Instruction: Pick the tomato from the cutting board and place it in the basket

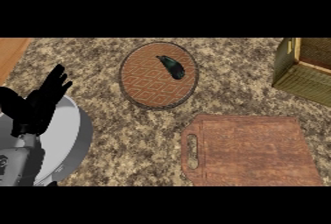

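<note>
The basket [304,70] at the counter's [129,131] right edge is cut off by the picture's side, the cutting board's [252,151] near edge by the bottom, and the small dark thing [172,67] on the round mat [158,75] cannot be identified.

One view from the robot's head, looking steeply down at the counter top.

The camera sits above the near edge of the speckled counter [129,144] and faces down and forward, taking in the cutting board [252,151] at lower right, a round patterned plate [145,85] near the top centre and the basket [304,70], cut off by the right edge. The left hand [42,103] rises from the lower left, close to the lens (so it looks large). No second view is given to share any part.
</note>
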### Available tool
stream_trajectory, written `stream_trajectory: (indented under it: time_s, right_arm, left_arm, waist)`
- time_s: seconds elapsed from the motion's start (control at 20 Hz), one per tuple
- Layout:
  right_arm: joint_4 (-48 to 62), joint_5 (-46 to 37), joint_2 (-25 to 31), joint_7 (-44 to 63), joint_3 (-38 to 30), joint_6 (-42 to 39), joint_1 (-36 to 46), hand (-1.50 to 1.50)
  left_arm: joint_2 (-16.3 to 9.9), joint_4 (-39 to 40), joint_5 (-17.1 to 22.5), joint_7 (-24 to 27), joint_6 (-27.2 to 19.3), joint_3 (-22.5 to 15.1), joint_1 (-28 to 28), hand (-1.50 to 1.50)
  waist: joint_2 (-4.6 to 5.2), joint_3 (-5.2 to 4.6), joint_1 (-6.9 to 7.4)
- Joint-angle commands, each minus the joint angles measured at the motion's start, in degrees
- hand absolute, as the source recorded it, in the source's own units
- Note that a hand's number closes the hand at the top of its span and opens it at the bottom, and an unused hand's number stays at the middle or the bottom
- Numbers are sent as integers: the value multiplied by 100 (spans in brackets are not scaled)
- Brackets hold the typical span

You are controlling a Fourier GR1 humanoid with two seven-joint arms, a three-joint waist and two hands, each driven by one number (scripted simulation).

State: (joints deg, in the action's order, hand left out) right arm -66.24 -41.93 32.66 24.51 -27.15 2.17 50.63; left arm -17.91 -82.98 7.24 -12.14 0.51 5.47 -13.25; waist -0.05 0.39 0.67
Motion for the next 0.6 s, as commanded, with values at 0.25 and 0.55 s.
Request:
stream_trajectory:
  time_s: [0.25, 0.55]
  right_arm:
    - [951, 376, 157, -990, -76, 327, 148, -150]
    - [1266, 800, 396, -856, -847, 1017, 444, -150]
  left_arm:
    - [98, 411, -101, 56, 39, 33, 172, 0]
    - [136, 270, -173, -53, -32, -27, 258, 0]
  waist:
    - [23, -38, -3]
    - [17, -35, -10]
